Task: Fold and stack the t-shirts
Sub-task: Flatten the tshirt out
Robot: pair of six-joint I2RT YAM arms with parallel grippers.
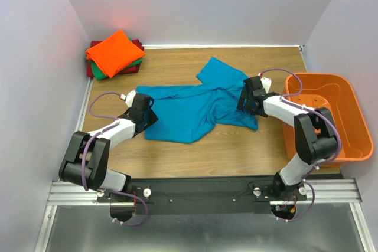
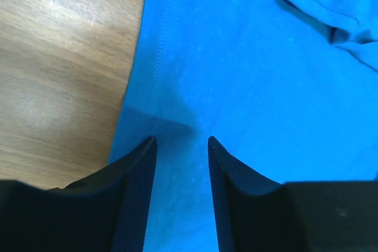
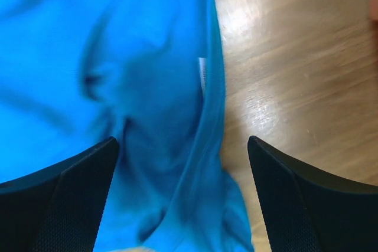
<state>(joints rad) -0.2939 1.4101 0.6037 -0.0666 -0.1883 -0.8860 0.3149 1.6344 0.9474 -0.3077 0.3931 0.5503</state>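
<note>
1. Teal-blue t-shirt (image 1: 195, 107) lies rumpled and unfolded in the middle of the table (image 1: 236, 151); it is the one piece left to do.
2. Folding looks finished for three: the orange t-shirt (image 1: 115, 51) tops the green t-shirt (image 1: 131, 66) and the dark red t-shirt (image 1: 91, 68) in the far left corner.
3. The left gripper (image 2: 182, 140) sits at the shirt's left hem, fingers narrowly parted; it probably grips nothing, though contact is hard to judge.
4. The right gripper (image 3: 183, 140) hangs over the shirt's right edge, jaws wide, empty.
5. Remaining: flatten, fold, stack.
</note>
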